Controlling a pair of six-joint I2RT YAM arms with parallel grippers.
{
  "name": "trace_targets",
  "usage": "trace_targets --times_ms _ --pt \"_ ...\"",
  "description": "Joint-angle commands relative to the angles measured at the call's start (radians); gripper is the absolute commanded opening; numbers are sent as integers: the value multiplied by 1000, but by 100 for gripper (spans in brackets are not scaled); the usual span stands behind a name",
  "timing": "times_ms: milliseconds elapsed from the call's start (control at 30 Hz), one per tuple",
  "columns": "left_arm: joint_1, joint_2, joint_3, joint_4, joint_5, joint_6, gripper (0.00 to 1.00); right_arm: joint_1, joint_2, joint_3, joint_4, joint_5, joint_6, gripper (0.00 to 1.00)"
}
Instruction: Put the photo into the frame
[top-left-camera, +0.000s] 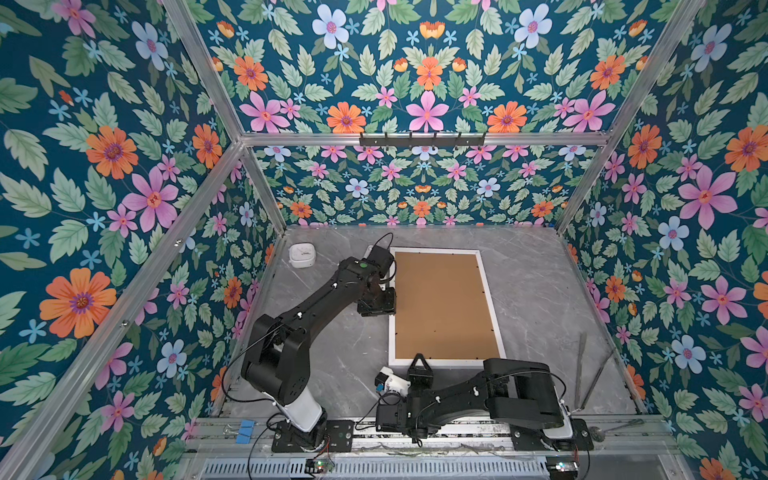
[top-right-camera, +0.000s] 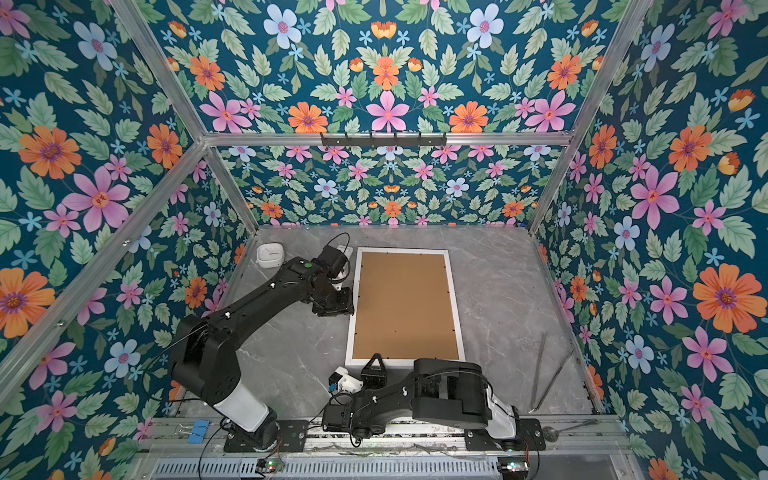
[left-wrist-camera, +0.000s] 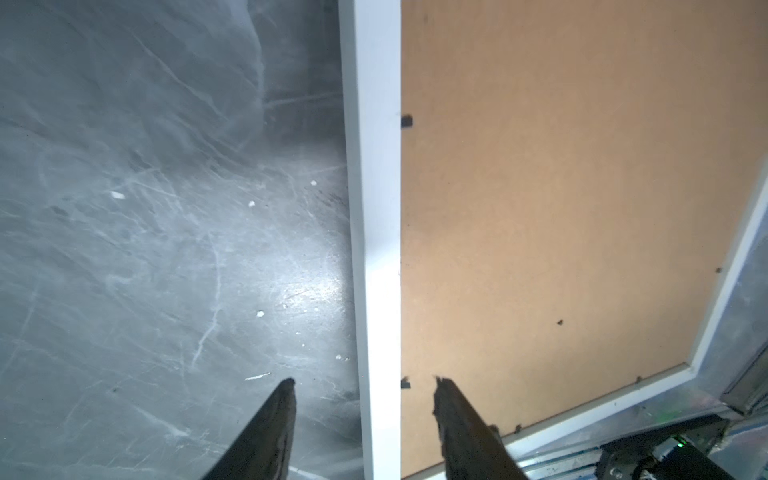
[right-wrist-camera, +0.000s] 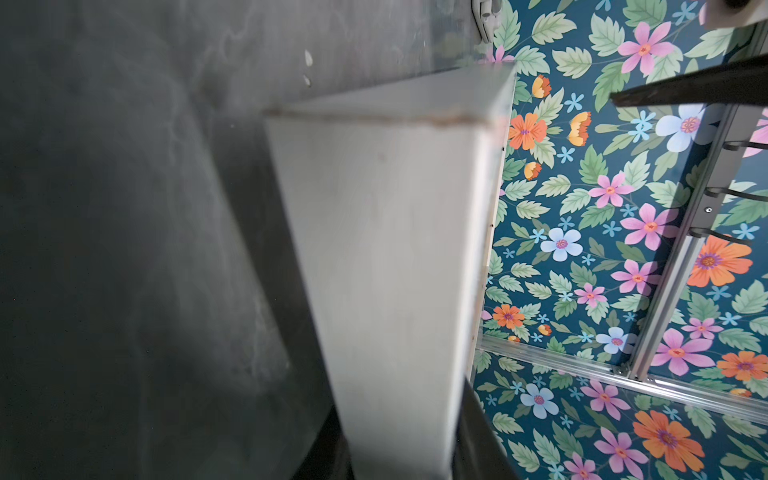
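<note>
grey marble table (top-left-camera: 540, 291) | floral walls (top-left-camera: 415, 83) | left gripper (left-wrist-camera: 363, 380) wide astride frame (left-wrist-camera: 374, 166) rim | right gripper (top-left-camera: 419, 361) clamping frame

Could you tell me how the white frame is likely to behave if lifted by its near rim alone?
Probably stiff: the frame shows straight, boxy rims. Being large and flat on the table, it would likely pivot awkwardly about the right gripper, clamped on one edge. Its smooth painted rim might slip.
</note>
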Motion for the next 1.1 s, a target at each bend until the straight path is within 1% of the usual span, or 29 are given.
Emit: trace_targets --times_ms 0,200,333,500,600,667,800,900,1067 --pt "39 -34 12 -29 -24 23 58 -11 -67 15 35 -67 48 0" --pt "154 -102 -29 2 -7 26 59 -70 -249 44 16 -175 19 0" --pt "202 -140 -83 57 21 27 59 -94 -348 80 -12 -203 -3 0" --pt "228 -139 -138 148 34 33 59 -132 -509 103 -18 -282 42 0" --pt "255 -133 -198 236 62 23 59 -165 -606 102 -4 -377 76 0" --pt "264 -123 -224 289 88 10 59 -202 -678 104 -8 -450 124 0" --pt "268 -84 -223 348 134 -6 59 -264 -816 65 37 -549 172 0" --pt "268 -54 -211 376 156 -12 59 -304 -883 60 18 -570 201 0" --pt "266 -17 -186 412 188 -24 59 -323 -974 30 -4 -557 260 0"
